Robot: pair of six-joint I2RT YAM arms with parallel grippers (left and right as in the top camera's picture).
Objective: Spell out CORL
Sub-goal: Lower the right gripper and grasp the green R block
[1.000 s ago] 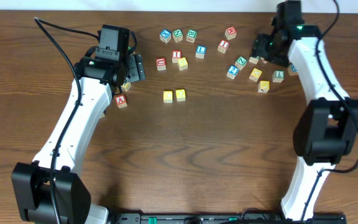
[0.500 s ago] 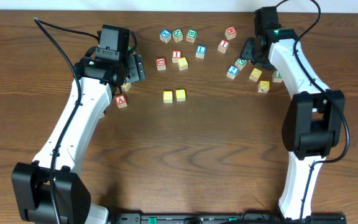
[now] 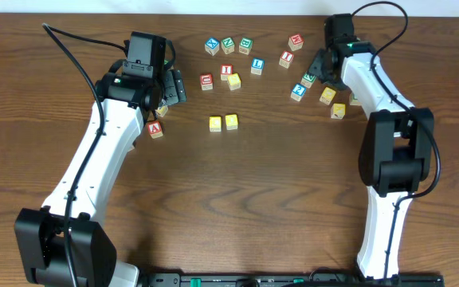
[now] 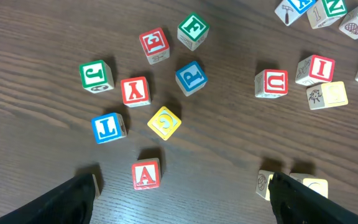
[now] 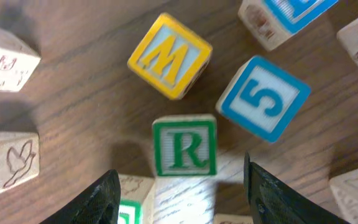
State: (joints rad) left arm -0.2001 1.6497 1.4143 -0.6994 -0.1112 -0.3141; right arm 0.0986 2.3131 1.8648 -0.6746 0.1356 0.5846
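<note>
Two yellow blocks [image 3: 215, 123] [image 3: 231, 121] lie side by side at the table's middle; their letters cannot be read. In the right wrist view a green R block [image 5: 184, 146] lies flat between the fingers of my open right gripper [image 5: 182, 200], which hovers over it, among the right-hand blocks in the overhead view [image 3: 323, 68]. The R block is hidden in the overhead view [image 3: 309, 78]. My left gripper [image 3: 172, 86] is open and empty above the left cluster. In its wrist view it [image 4: 185, 202] frames a red A block [image 4: 146, 174] and a yellow block with a curved letter [image 4: 164, 122].
A yellow W block [image 5: 169, 56] and a blue 5 block [image 5: 263, 96] lie close beyond the R. More letter blocks lie along the back [image 3: 228, 45]. A red U [image 4: 271, 83] and a red I [image 4: 316, 68] lie right of the left cluster.
My right arm has come down and slightly left over the green R block. The left arm and all blocks have stayed put.
</note>
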